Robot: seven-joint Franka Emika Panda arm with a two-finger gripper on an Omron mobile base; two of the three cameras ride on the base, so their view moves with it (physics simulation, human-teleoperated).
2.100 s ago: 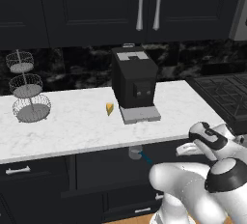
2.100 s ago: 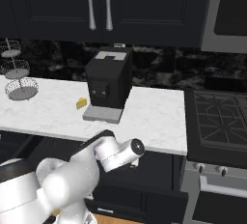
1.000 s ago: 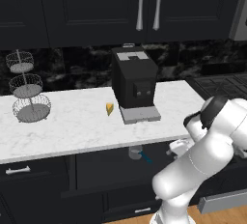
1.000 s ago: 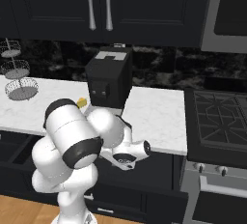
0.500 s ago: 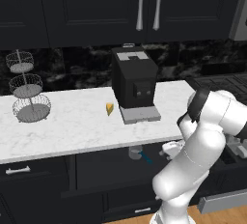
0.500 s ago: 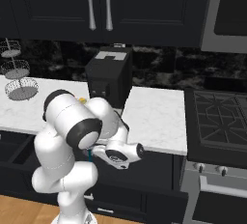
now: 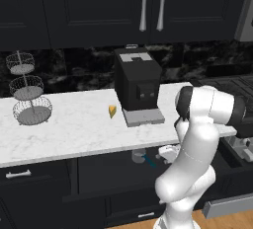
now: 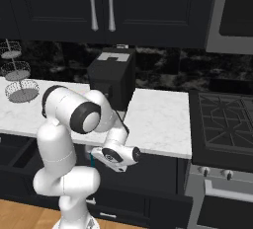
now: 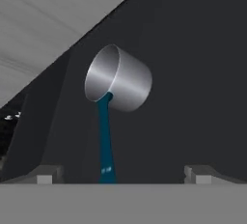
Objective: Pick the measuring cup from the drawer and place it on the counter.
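Hovering with fingers spread apart, the end effector [image 9: 120, 175] faces the measuring cup [image 9: 118, 79] inside the drawer [image 9: 193, 73].

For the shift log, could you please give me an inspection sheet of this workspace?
Surface: white marble counter over black cabinets.
Job's things: measuring cup inside the open drawer, teal handle pointing toward the gripper.
Clutter: coffee machine, cheese wedge, tiered wire basket stand.
Grippers: gripper open, its fingertips apart on either side of the handle end, not touching the cup.
Cables: nothing seen.
Surroundings: stovetop, upper cabinets with silver handles.
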